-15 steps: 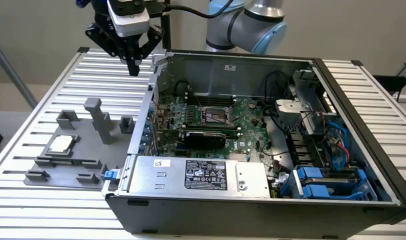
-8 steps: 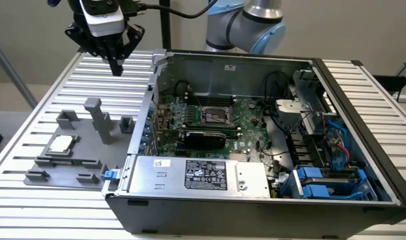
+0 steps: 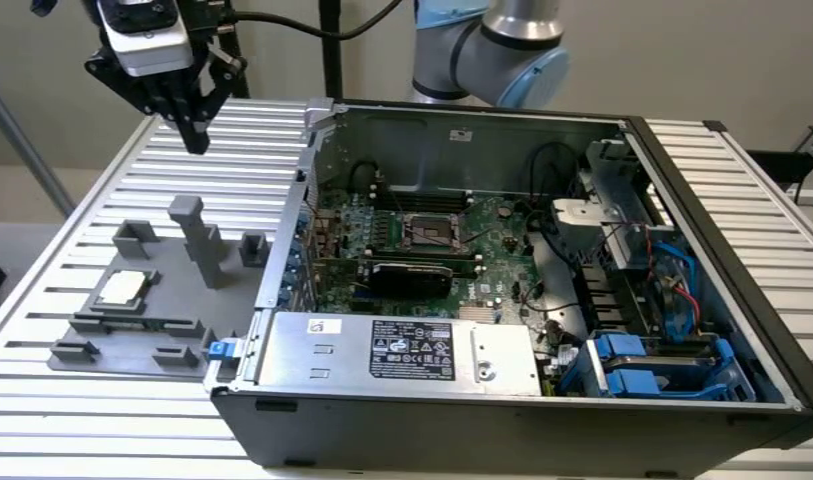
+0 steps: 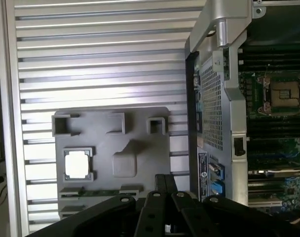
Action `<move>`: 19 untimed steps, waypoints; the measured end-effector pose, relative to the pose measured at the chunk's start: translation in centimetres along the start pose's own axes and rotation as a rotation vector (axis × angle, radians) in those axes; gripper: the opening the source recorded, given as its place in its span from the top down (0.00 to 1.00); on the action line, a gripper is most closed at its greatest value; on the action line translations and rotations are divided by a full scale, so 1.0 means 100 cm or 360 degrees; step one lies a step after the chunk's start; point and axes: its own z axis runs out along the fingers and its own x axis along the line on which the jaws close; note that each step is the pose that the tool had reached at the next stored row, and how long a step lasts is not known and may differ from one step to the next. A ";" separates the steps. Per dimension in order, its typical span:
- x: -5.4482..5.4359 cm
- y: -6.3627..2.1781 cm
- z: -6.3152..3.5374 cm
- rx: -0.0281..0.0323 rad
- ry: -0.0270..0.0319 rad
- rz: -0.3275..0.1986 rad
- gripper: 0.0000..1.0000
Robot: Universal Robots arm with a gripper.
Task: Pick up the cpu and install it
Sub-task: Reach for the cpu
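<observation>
My gripper [image 4: 163, 181], fingers closed on nothing, hangs well above the cpu [image 4: 77, 164] seated in its grey tray [image 4: 100, 148]; descending closed, I judge, would jab the chip's lid.

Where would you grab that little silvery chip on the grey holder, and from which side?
Probably by two opposite edges of its rim, coming straight down. The cpu lies flat, metal top up, in a recess of the grey holder, whose low walls hug its sides, so a sideways approach looks blocked.
</observation>
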 end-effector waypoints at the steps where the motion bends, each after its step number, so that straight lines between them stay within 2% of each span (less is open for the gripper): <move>1: 0.005 -0.0005 0.0008 0.00000 0.00000 0.0000 0.89; 19: 0.087 -0.0096 0.0271 0.00027 -0.00002 0.0000 0.89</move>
